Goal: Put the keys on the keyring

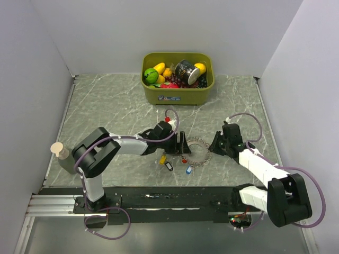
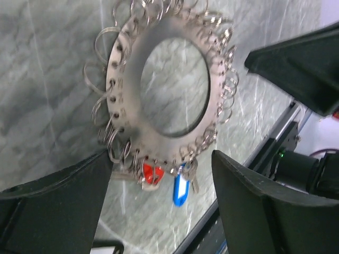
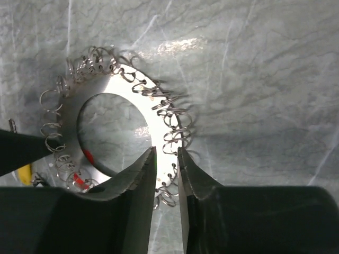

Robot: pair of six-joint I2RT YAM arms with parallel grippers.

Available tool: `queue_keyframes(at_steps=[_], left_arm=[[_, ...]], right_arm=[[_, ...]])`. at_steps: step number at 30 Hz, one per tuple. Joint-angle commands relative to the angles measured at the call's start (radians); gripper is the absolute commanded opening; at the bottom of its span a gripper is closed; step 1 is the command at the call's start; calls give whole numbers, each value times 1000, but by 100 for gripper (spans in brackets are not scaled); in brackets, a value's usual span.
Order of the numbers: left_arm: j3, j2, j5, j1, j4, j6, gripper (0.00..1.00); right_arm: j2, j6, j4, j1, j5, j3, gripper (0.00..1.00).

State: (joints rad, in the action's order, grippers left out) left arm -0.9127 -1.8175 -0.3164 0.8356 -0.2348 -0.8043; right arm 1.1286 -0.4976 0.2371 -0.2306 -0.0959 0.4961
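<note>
Keys [image 1: 169, 166] with coloured plastic heads lie on the grey marbled table [image 1: 106, 106], near the front of the keyring [image 2: 124, 79]. The keyring is a flat metal disc with a big hole, and many small wire rings stand around its rim. It lies flat on the table between the two arms.

The yellow key [image 1: 162, 158] and the black key [image 1: 169, 166] lie a little to the left of the keyring, apart from it. The red key [image 2: 153, 173] and the blue key [image 2: 181, 190] touch the rim among the small wire rings. Whether they are hooked on, I cannot tell.

The left gripper [image 1: 183, 144] is at the left side of the keyring with its jaws spread wide and nothing between the pads; the near rim with the red and blue keys shows in the gap.

The right gripper [image 3: 166, 153] is at the right side. Its jaws are nearly together, one finger over the inner edge of the disc and the other at the outer edge, so the rim sits between them. Whether they already press it, I cannot tell.

At the back stands an olive bin [image 1: 177, 94] with toy fruit [image 1: 151, 75], and a bottle [image 1: 62, 157] is at the left edge.
</note>
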Motion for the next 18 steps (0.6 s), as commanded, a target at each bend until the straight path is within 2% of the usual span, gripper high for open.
queue_keyframes(at_steps=[1, 3, 6, 11, 18], left_arm=[[-47, -58, 16, 8, 3, -15, 81], [-66, -77, 13, 8, 14, -7, 81], [-89, -86, 10, 7, 3, 22, 73], [-201, -127, 0, -10, 92, 91, 64], [-366, -184, -72, -18, 160, 166, 61]], right_arm=[[37, -24, -25, 4, -77, 2, 23], [56, -53, -33, 4, -102, -13, 22], [68, -84, -54, 2, -139, -54, 17], [42, -113, -52, -7, -189, -105, 13], [-113, -252, -84, -71, -228, -195, 12]])
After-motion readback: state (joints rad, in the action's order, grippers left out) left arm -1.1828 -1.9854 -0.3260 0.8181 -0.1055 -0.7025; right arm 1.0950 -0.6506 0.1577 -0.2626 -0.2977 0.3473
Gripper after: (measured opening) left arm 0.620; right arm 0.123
